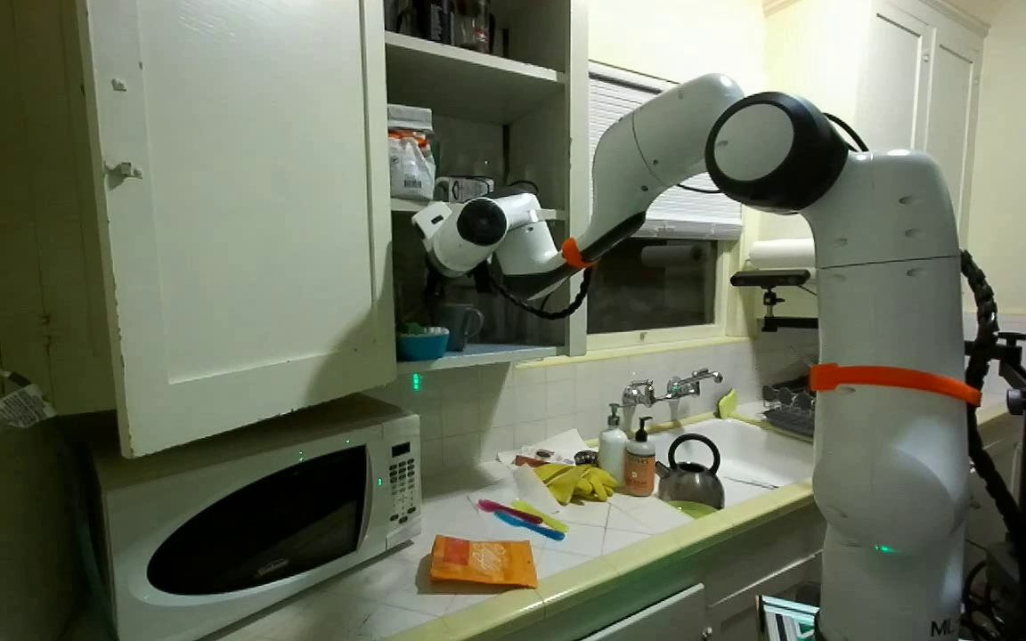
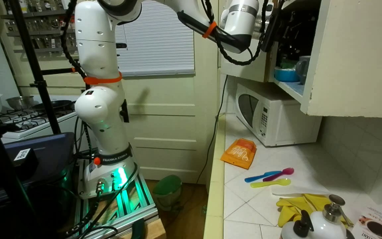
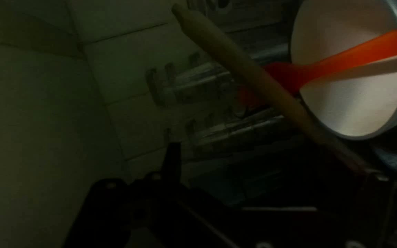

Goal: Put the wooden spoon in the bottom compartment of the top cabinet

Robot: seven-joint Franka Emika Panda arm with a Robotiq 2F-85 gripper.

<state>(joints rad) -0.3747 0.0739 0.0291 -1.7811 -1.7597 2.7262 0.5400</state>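
The wooden spoon [image 3: 271, 89] shows in the wrist view as a long light-brown stick. It runs slantwise in front of the mug toward my right finger; its lower end fades into the dark there, so contact with that finger cannot be told. My gripper [image 3: 276, 162] is open, its dark fingers wide apart. In an exterior view my gripper [image 1: 435, 289] is a dark shape inside the bottom compartment [image 1: 513, 353], above the bowl and mug. The top cabinet [image 1: 246, 205] stands with its door open; it also shows in an exterior view [image 2: 360, 59]. The spoon is hidden in both exterior views.
A grey mug [image 3: 353, 113] with an orange utensil [image 3: 353, 55] and a blue bowl [image 1: 424, 344] stand in the compartment. A shelf [image 1: 477, 58] lies higher. The microwave [image 1: 281, 516] stands below. Orange packet [image 1: 482, 561] and coloured spoons [image 1: 522, 516] lie on the counter.
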